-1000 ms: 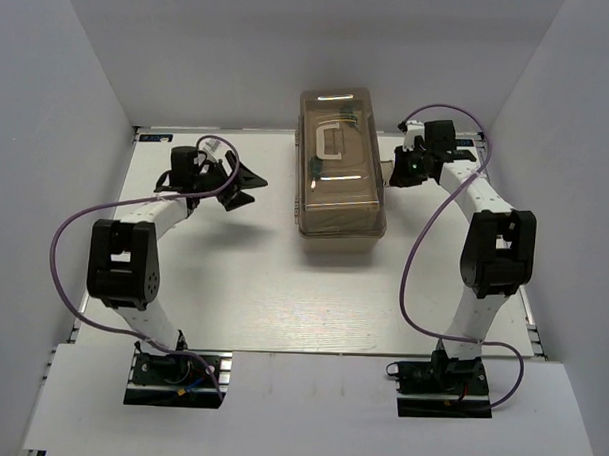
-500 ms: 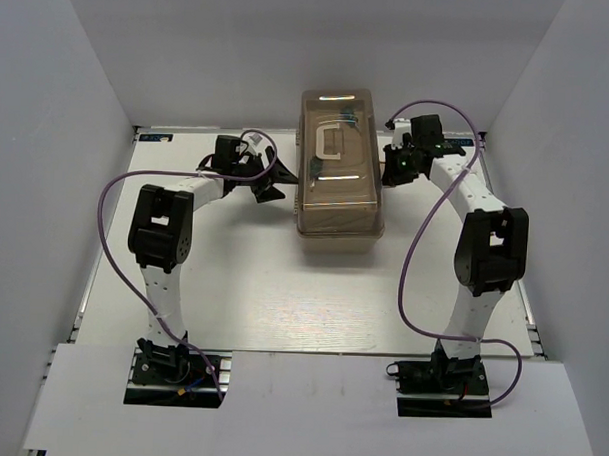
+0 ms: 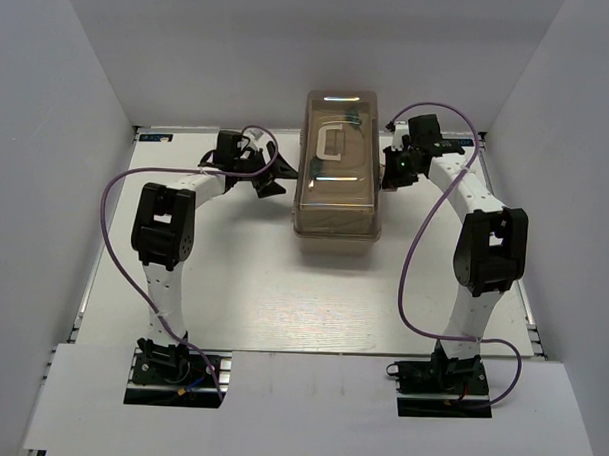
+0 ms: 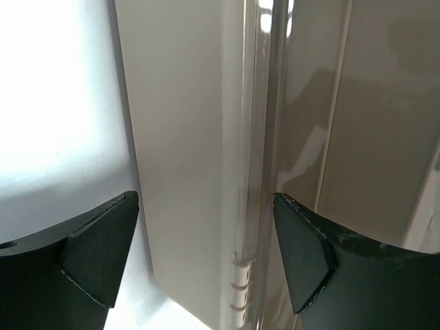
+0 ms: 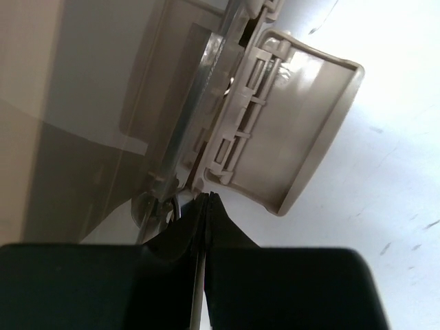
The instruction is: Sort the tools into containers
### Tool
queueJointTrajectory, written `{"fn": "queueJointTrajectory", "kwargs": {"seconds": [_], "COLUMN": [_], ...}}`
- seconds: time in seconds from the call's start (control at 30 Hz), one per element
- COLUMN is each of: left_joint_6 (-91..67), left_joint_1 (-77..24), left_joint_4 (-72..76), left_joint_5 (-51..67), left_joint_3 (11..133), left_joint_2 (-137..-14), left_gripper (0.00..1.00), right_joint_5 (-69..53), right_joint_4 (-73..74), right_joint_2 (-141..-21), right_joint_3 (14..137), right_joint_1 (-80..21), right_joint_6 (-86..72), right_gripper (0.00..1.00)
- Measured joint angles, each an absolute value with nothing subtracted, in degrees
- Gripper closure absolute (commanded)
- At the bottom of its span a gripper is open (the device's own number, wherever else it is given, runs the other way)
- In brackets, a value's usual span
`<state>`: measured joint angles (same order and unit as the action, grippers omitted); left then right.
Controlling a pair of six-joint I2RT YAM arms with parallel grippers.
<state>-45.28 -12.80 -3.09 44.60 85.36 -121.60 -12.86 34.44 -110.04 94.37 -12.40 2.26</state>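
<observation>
The beige toolbox [image 3: 335, 204] stands at the back middle with its translucent brown lid [image 3: 338, 179] down and its pale handle [image 3: 331, 142] on top. Green shapes [image 3: 350, 116] show dimly through the lid; the other tools are hidden. My left gripper [image 3: 274, 177] is open at the box's left side; in the left wrist view [image 4: 206, 206] its fingers straddle the beige wall [image 4: 185, 158] and the lid edge [image 4: 265, 137]. My right gripper [image 3: 391, 172] is shut at the box's right side; in the right wrist view [image 5: 208, 199] its tips sit just under the flipped-out beige latch [image 5: 295, 130].
White walls close in the white table [image 3: 232, 286] at the back and on both sides. Purple cables [image 3: 110, 211] loop off both arms. A small lid hinge [image 4: 240, 285] shows between my left fingers.
My left arm has swung right from the table's left part to the toolbox's left side. My right gripper has edged left against the box. The toolbox has turned slightly straighter.
</observation>
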Motion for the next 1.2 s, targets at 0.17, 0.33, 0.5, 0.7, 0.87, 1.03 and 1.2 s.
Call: {"fn": "queueJointTrajectory", "kwargs": {"seconds": [0.17,0.33,0.5,0.7,0.87,1.03,1.2], "left_joint_6": [-45.41,-46.02,-46.44,-46.83,-47.22,-47.44,-47.94], "left_joint_1": [-12.82,-12.82,-12.97,-13.06,-13.13,-13.15,-13.58], "left_joint_4": [-3.42,-2.52,-1.78,-1.28,-1.26,-0.95,0.91], "left_joint_5": [42.87,40.69,39.29,38.85,38.74,38.48,38.37], "left_joint_3": [87.02,87.26,87.5,87.53,87.5,87.46,86.63], "left_joint_2": [-122.06,-122.3,-122.43,-122.48,-122.48,-122.48,-122.48], "left_gripper": [0.1,0.08,0.08,0.08,0.08,0.08,0.08], "right_joint_5": [-15.77,-19.42,-22.96,-24.16,-22.96,-23.31,-26.33], "right_joint_4": [36.69,38.68,40.01,40.66,42.17,44.01,43.77], "right_joint_2": [-110.06,-110.39,-110.74,-111.39,-111.48,-109.75,-102.72], "right_joint_3": [94.37,94.39,96.4,97.23,97.54,97.45,92.99], "right_joint_1": [-12.38,-12.38,-12.69,-12.69,-12.69,-12.6,-12.73], "right_joint_6": [-1.41,-4.43,-7.55,-9.76,-8.16,-3.79,-0.14], "right_gripper": [1.0,1.0,1.0,1.0,0.85,0.73,0.65]}}
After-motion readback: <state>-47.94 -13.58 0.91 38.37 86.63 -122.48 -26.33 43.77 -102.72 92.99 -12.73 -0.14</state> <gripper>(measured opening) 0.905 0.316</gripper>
